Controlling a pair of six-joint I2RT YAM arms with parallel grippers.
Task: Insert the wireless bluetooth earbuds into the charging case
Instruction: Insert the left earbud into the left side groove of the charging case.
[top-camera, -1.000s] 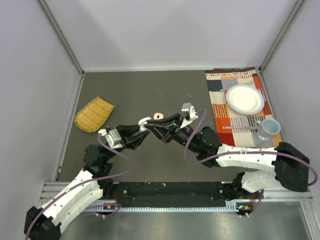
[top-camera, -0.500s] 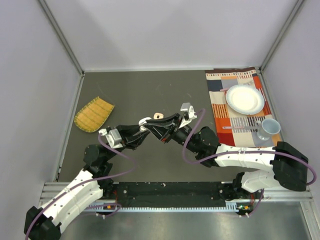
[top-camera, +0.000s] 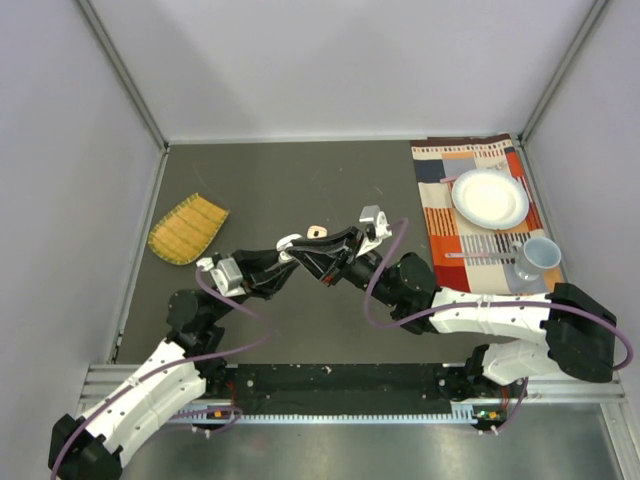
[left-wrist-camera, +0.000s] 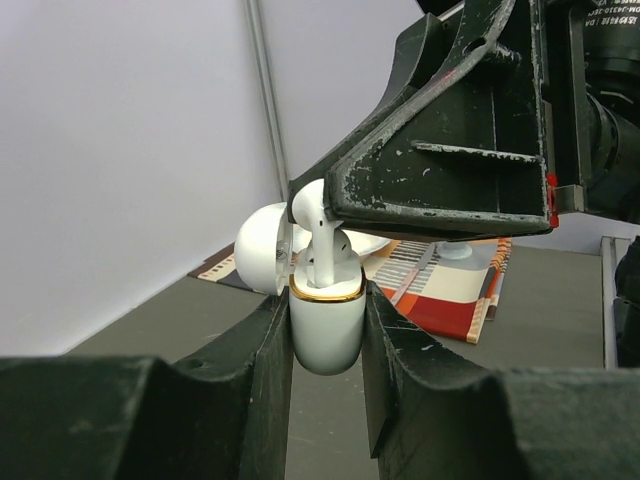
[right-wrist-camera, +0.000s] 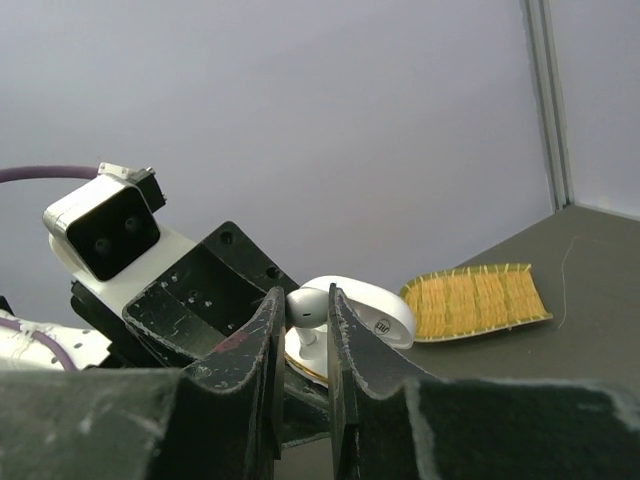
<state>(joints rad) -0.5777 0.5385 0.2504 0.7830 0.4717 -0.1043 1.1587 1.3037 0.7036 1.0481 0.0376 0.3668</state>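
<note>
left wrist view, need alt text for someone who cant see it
The left tool clamps an upright white charging case, lid open, while the right tool above holds a white earbud stem-down in its opening. A striped placemat lies behind.

Soft, even light filled the enclosure, bright on the pale walls (top-camera: 350, 60) and casting only faint shadows on the dark table (top-camera: 280, 180). In the wrist views the near fingers (left-wrist-camera: 250, 400) were black, underexposed and blurred, while the white case (left-wrist-camera: 326, 330) further off was sharp, with a mild sheen.
</note>
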